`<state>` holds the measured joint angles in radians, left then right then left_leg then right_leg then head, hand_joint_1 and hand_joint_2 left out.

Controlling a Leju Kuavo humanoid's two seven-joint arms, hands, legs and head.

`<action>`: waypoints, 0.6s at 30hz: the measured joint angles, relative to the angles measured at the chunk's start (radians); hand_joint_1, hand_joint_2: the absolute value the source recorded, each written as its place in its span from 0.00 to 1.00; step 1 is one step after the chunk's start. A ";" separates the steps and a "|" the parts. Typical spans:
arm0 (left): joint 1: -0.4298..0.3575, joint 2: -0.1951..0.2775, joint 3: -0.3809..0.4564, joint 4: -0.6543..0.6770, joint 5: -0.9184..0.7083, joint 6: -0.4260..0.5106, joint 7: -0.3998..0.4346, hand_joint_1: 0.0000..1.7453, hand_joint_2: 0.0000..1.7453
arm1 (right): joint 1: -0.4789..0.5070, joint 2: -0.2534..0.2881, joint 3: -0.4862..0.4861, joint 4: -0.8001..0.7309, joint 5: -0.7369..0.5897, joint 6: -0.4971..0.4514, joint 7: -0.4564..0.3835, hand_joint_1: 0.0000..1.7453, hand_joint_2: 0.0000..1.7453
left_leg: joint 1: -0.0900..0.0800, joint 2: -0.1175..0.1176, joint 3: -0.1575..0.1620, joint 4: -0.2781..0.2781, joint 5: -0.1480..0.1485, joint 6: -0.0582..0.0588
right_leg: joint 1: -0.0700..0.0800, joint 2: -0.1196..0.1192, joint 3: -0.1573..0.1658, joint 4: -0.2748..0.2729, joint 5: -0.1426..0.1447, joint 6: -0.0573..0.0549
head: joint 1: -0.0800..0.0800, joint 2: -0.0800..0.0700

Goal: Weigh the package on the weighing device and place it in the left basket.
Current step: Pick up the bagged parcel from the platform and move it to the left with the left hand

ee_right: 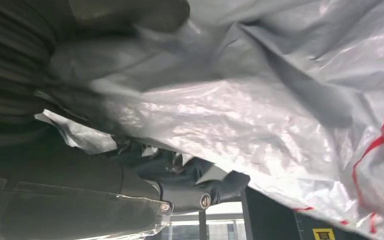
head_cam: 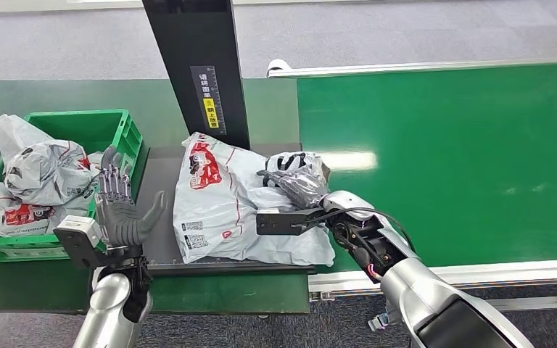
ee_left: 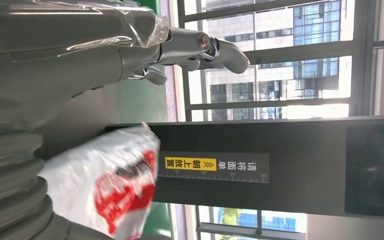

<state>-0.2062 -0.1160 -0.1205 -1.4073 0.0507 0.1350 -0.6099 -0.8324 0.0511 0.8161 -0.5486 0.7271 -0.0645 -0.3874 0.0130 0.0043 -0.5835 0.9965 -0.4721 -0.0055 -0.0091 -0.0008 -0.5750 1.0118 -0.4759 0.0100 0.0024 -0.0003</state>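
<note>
Right hand (head_cam: 299, 185) gripping package (head_cam: 225, 210) on scale (head_cam: 161, 243). Left hand (head_cam: 120, 210) open, empty. Slick plastic; may slip before basket (head_cam: 120, 130).

"请将面单朝上放置" label (ee_left: 214, 167) on post (ee_left: 290, 165)

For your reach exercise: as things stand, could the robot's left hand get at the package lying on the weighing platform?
Probably yes: the left hand is open beside the package, nothing between them; the right hand rests on its far side.
</note>
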 joint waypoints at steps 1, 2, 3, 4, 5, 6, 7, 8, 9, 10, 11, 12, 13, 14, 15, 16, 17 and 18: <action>0.000 0.000 0.000 0.000 0.000 0.000 0.000 0.00 1.00 | 0.000 0.000 -0.001 0.000 0.000 0.000 0.000 0.04 1.00 | 0.000 0.000 0.000 0.000 0.000 0.000 | 0.000 0.000 0.000 0.000 0.000 0.000 | 0.000 0.000; 0.000 0.000 0.000 0.000 0.000 0.000 0.000 0.00 1.00 | 0.000 0.000 -0.001 0.000 0.000 -0.001 0.000 0.03 1.00 | 0.000 0.000 0.000 0.000 0.000 0.000 | 0.000 0.000 0.000 0.000 0.000 0.000 | 0.000 0.000; 0.000 0.000 0.000 0.000 0.000 0.000 0.000 0.00 1.00 | 0.000 0.000 -0.002 0.000 0.000 -0.001 0.001 0.02 1.00 | 0.000 0.000 0.000 0.000 0.000 0.000 | 0.000 0.000 0.000 0.000 0.000 0.000 | 0.000 0.000; 0.000 0.000 -0.001 0.000 0.000 0.000 0.000 0.00 1.00 | 0.000 0.000 -0.002 0.000 0.000 -0.002 0.001 0.01 1.00 | 0.000 0.000 0.000 0.000 0.000 0.000 | 0.000 0.000 0.000 0.000 0.000 0.000 | 0.000 0.000; 0.000 0.000 -0.001 0.000 0.000 0.000 0.000 0.00 1.00 | 0.001 0.000 -0.002 0.000 0.000 -0.004 0.001 0.00 1.00 | 0.000 0.000 0.000 0.000 0.000 0.000 | 0.000 0.000 0.000 0.000 0.000 0.000 | 0.000 0.000; 0.000 0.000 -0.001 0.000 -0.001 0.001 0.000 0.00 1.00 | 0.001 0.000 -0.003 0.000 0.001 -0.010 0.002 0.00 1.00 | 0.000 0.000 0.000 0.000 0.000 0.000 | 0.000 0.000 0.000 0.000 0.000 0.000 | 0.000 0.000; 0.000 0.000 -0.001 0.000 -0.004 0.001 0.000 0.00 1.00 | 0.001 0.000 -0.005 0.000 0.000 -0.024 0.003 0.00 1.00 | 0.000 0.000 0.000 0.000 0.000 0.000 | 0.000 0.000 0.000 0.000 0.000 0.000 | 0.000 0.000; 0.000 0.000 -0.001 0.000 -0.006 0.003 0.000 0.00 1.00 | 0.002 0.001 -0.009 0.000 -0.004 -0.046 0.002 0.00 1.00 | 0.000 0.000 0.000 0.000 0.000 0.000 | 0.000 0.000 0.000 0.000 0.000 0.000 | 0.000 0.000; 0.001 0.000 -0.001 0.000 -0.008 0.004 0.000 0.00 1.00 | 0.003 0.001 -0.017 0.000 -0.012 -0.078 -0.004 0.00 1.00 | 0.000 0.000 0.000 0.000 0.000 0.000 | 0.000 0.000 0.000 0.000 0.000 0.000 | 0.000 0.000; 0.001 0.001 -0.001 0.000 -0.010 0.005 -0.002 0.00 1.00 | 0.005 0.001 -0.030 0.000 -0.025 -0.115 -0.015 0.00 1.00 | 0.000 0.000 0.000 0.000 0.000 0.000 | 0.000 0.000 0.000 0.000 0.000 0.000 | 0.000 0.000; 0.002 0.001 -0.001 0.000 -0.009 0.006 -0.004 0.00 1.00 | 0.007 0.002 -0.047 -0.001 -0.040 -0.154 -0.031 0.00 1.00 | 0.000 0.000 0.000 0.000 0.000 0.000 | 0.000 0.000 0.000 0.000 0.000 0.000 | 0.000 0.000; 0.002 0.001 -0.001 0.000 -0.009 0.006 -0.006 0.00 1.00 | 0.010 0.001 -0.064 -0.004 -0.054 -0.192 -0.050 0.00 1.00 | 0.000 0.000 0.000 0.000 0.000 0.000 | 0.000 0.000 0.000 0.000 0.000 0.000 | 0.000 0.000; 0.002 0.001 -0.001 0.000 -0.008 0.006 -0.008 0.00 1.00 | 0.016 0.001 -0.082 -0.009 -0.069 -0.227 -0.071 0.00 1.00 | 0.000 0.000 0.000 0.000 0.000 0.000 | 0.000 0.000 0.000 0.000 0.000 0.000 | 0.000 0.000; 0.003 0.001 -0.002 0.000 -0.011 0.006 -0.008 0.00 1.00 | 0.027 0.000 -0.102 -0.021 -0.092 -0.266 -0.104 0.00 1.00 | 0.000 0.000 0.000 0.000 0.000 0.000 | 0.000 0.000 0.000 0.000 0.000 0.000 | 0.000 0.000; 0.004 0.001 -0.004 0.000 -0.016 0.007 -0.009 0.00 1.00 | 0.046 0.000 -0.125 -0.041 -0.128 -0.309 -0.145 0.00 1.00 | 0.000 0.000 0.000 0.000 0.000 0.000 | 0.000 0.000 0.000 0.000 0.000 0.000 | 0.000 0.000; 0.006 0.001 -0.008 0.000 -0.022 0.010 -0.010 0.00 1.00 | 0.072 -0.001 -0.155 -0.071 -0.181 -0.352 -0.193 0.00 1.00 | 0.000 -0.001 0.000 0.000 0.000 0.000 | 0.000 -0.001 0.000 0.000 0.000 0.000 | 0.000 0.000; 0.009 0.001 -0.013 0.000 -0.027 0.015 -0.012 0.00 1.00 | 0.101 -0.001 -0.189 -0.110 -0.251 -0.388 -0.240 0.00 1.00 | 0.000 -0.001 -0.001 0.000 0.000 0.000 | 0.000 -0.001 0.000 0.000 0.000 0.000 | 0.000 0.000; 0.013 0.000 -0.018 -0.001 -0.031 0.020 -0.013 0.00 1.00 | 0.128 -0.001 -0.222 -0.148 -0.320 -0.410 -0.272 0.00 1.00 | 0.000 -0.002 -0.001 0.000 0.000 0.000 | 0.000 -0.001 0.000 0.000 0.000 0.000 | 0.000 0.000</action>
<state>-0.1936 -0.1156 -0.1383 -1.4081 0.0202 0.1552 -0.6231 -0.7044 0.0500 0.5941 -0.6961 0.4070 -0.4742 -0.6595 0.0129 0.0026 -0.5845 0.9966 -0.4724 -0.0056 -0.0093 -0.0018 -0.5753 1.0117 -0.4763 0.0103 0.0023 -0.0003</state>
